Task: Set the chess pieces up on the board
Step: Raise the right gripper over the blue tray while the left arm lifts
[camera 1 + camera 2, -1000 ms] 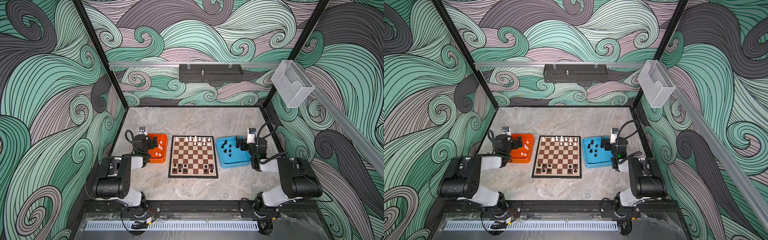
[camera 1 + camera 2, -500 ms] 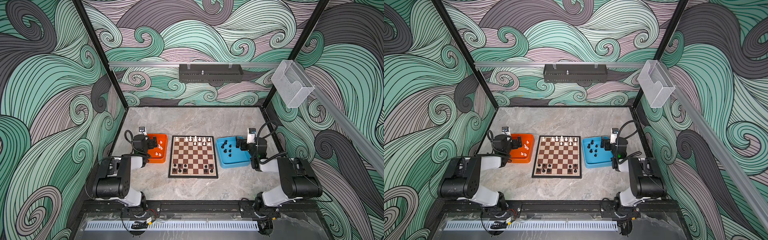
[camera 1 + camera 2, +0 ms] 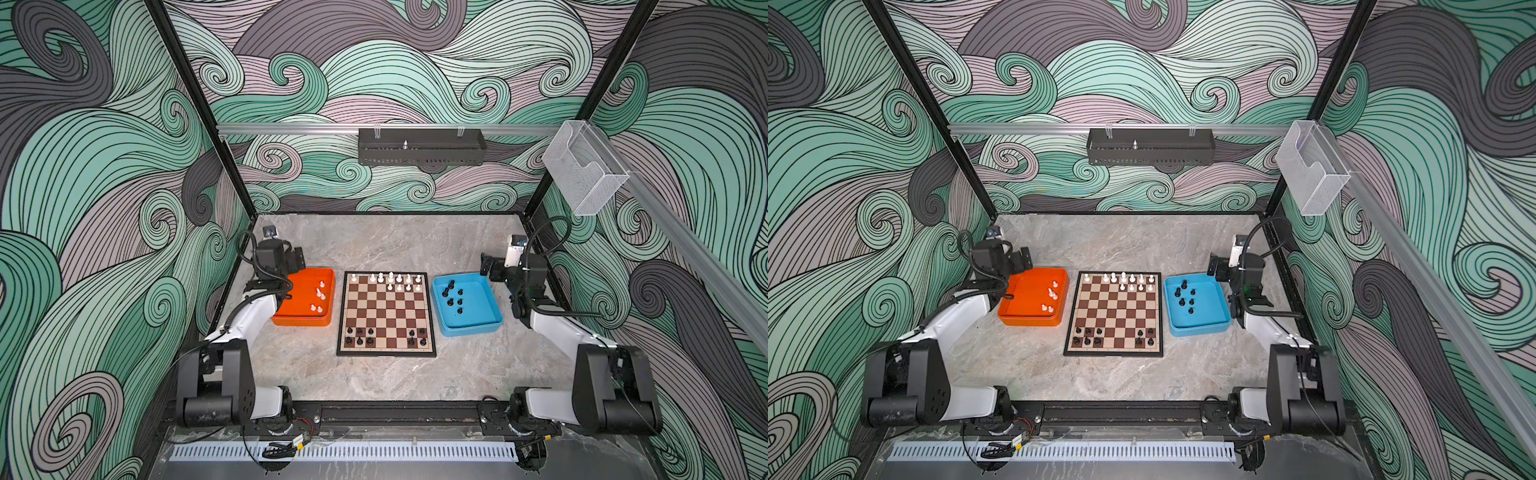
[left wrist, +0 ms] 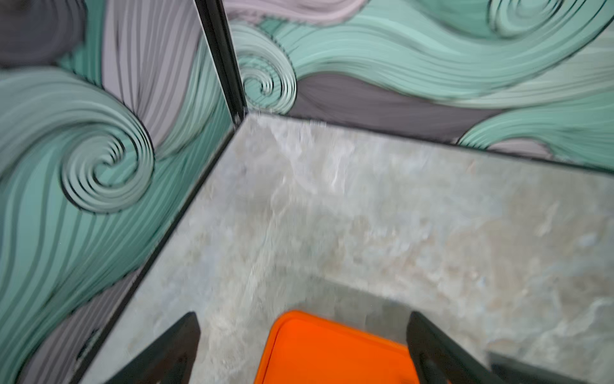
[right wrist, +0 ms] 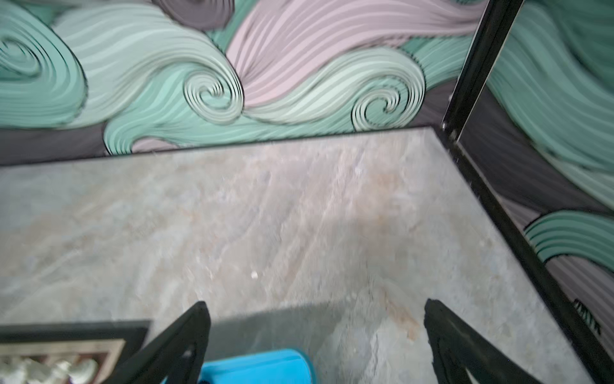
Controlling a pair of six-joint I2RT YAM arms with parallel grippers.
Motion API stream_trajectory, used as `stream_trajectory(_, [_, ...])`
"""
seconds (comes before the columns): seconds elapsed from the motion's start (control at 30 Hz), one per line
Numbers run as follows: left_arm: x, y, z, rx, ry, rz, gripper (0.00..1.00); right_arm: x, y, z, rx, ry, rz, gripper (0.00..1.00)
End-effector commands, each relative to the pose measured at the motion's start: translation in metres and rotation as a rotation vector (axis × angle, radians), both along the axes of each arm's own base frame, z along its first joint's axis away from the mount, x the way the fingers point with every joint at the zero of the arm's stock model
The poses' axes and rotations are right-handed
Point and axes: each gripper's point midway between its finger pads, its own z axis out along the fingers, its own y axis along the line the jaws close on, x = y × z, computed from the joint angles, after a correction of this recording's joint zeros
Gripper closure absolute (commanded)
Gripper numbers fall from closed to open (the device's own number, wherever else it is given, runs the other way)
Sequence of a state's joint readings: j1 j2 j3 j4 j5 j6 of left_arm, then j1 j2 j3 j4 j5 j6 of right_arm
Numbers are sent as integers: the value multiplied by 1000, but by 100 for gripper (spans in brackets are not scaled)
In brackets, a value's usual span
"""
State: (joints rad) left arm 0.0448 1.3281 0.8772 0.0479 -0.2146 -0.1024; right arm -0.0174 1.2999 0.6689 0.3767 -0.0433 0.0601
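In both top views I have the board (image 3: 386, 309) lying flat on the marble table (image 3: 374, 378), midway between my two arms. On its two far rows I count eleven white chessmen (image 3: 390, 276), as near as I can tell at this size. On its two near rows stand ten black chessmen (image 3: 1087, 341), six by the left corner and four by the right. Just left of the board sits one orange tray (image 3: 303, 322) holding five more white pieces. Just right of the board, one blue tray (image 3: 471, 330) holds what looks like six more black ones. The left gripper (image 3: 297, 261) hangs over the far corner of the orange tray, on the side away from the board. The right gripper (image 3: 487, 266) hangs at the matching far corner of the blue tray. The left wrist view is blurred but shows the left gripper (image 4: 302, 317) spread wide and empty above the orange tray's corner (image 4: 332, 352). The right wrist view, also blurred, shows the right gripper (image 5: 315, 303) spread wide with nothing between its fingers, the blue tray's corner (image 5: 259, 365) beneath, and a corner of the board (image 5: 66, 332) beside it.
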Motion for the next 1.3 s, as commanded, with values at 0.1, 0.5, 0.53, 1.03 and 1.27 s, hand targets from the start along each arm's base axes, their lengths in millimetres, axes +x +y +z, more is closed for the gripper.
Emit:
stream_trajectory(0.1, [-37,-30,52,-108,69,-144,1,-9,12,45,176,110,-9,0])
stream_trajectory(0.5, [6,-98,71,-341,152,-498,1,-35,71,32,80,506,98,0])
stream_trajectory(0.53, [16,-102,66,-377,187,-494,1,-40,76,26,60,535,111,0])
stream_trajectory(1.03, [20,-168,24,-322,281,-642,1,-81,102,-56,-39,851,223,15])
stream_trajectory(1.27, [20,-173,8,-343,341,-643,1,-84,112,-85,-55,936,251,29])
